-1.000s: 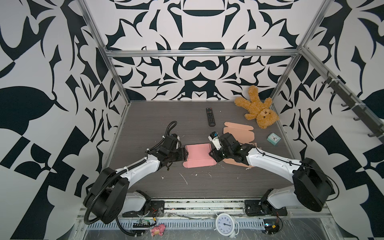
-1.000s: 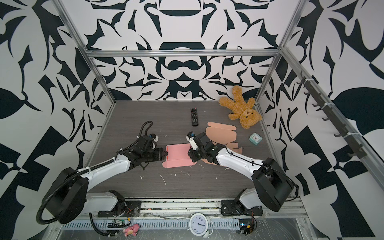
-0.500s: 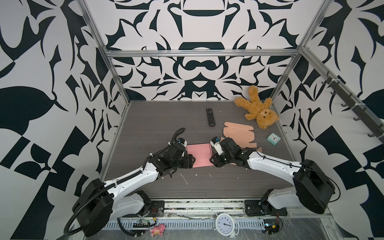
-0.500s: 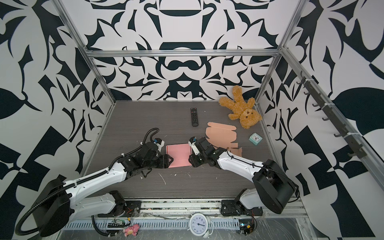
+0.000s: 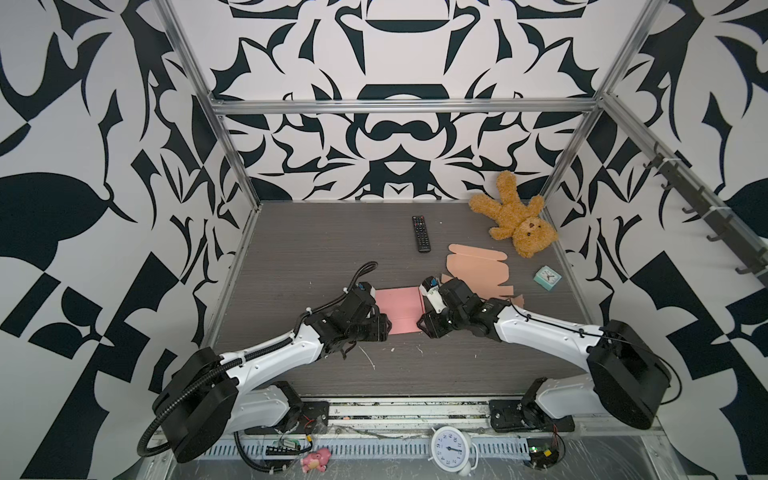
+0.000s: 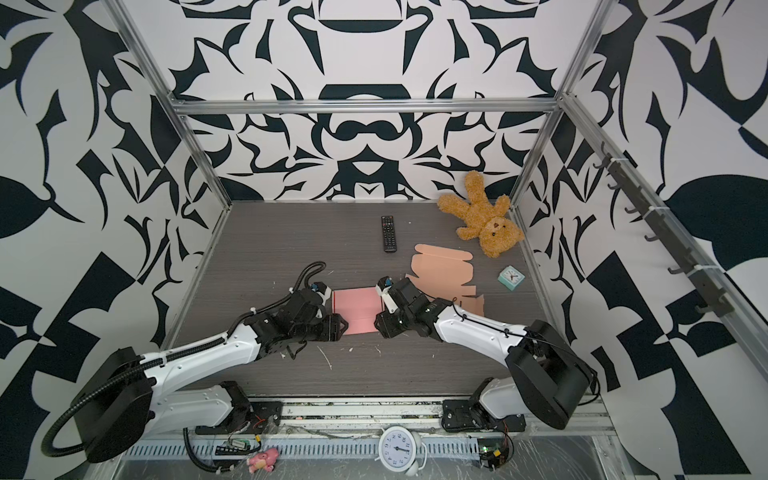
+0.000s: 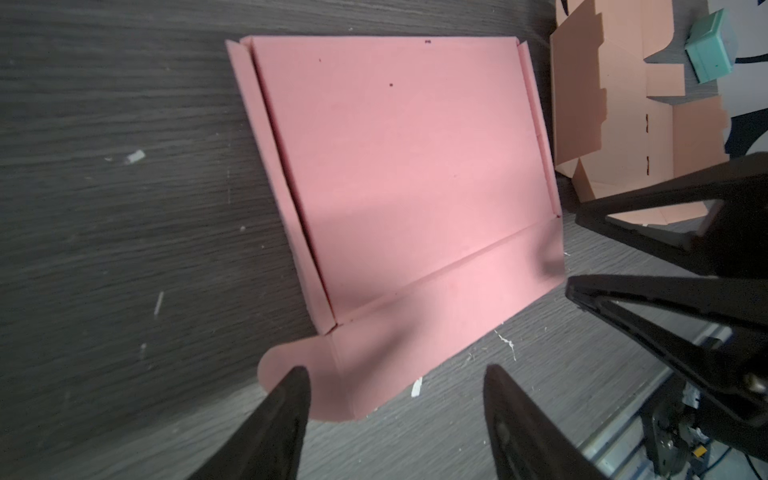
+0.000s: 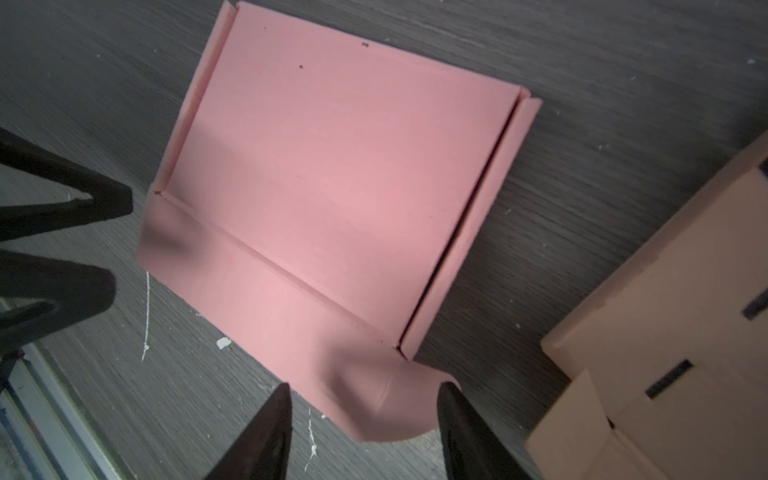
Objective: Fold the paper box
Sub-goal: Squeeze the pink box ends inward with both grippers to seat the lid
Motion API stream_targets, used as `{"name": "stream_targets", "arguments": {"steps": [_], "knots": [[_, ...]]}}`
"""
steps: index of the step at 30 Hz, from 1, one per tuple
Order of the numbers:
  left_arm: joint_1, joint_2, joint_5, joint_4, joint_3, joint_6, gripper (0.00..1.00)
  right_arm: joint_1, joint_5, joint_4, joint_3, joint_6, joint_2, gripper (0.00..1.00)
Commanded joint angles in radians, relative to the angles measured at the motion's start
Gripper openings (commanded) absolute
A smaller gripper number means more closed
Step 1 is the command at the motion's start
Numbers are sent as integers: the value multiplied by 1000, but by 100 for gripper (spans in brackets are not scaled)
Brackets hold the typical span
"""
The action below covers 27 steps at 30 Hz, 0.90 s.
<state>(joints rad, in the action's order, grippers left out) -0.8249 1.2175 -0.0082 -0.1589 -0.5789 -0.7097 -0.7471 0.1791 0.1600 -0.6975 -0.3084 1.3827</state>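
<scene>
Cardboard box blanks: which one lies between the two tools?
The pink cardboard blank, between the left tool and right tool; the peach cardboard blank lies aside.

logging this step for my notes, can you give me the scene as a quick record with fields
pink paper box: lying flat on the table, between both grippers
left gripper: open, jaws at a rounded corner tab
right gripper: open, jaws straddling the other rounded tab
tan box blank: unfolded, flat, partly hidden by right arm
other items: remote, teddy bear, teal clock
</scene>
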Motion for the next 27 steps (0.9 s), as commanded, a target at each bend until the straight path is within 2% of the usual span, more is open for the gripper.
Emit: {"name": "stream_targets", "arguments": {"steps": [1,14,27], "knots": [[-3,14,-12,22,16,-15,69,-11,5,-33,1,-15,11,59],[-3,83,-1,60,15,-20,69,-20,7,-63,18,-27,38,62],[-17,84,8,90,30,-42,69,-33,38,-91,24,-40,46,63]]}}
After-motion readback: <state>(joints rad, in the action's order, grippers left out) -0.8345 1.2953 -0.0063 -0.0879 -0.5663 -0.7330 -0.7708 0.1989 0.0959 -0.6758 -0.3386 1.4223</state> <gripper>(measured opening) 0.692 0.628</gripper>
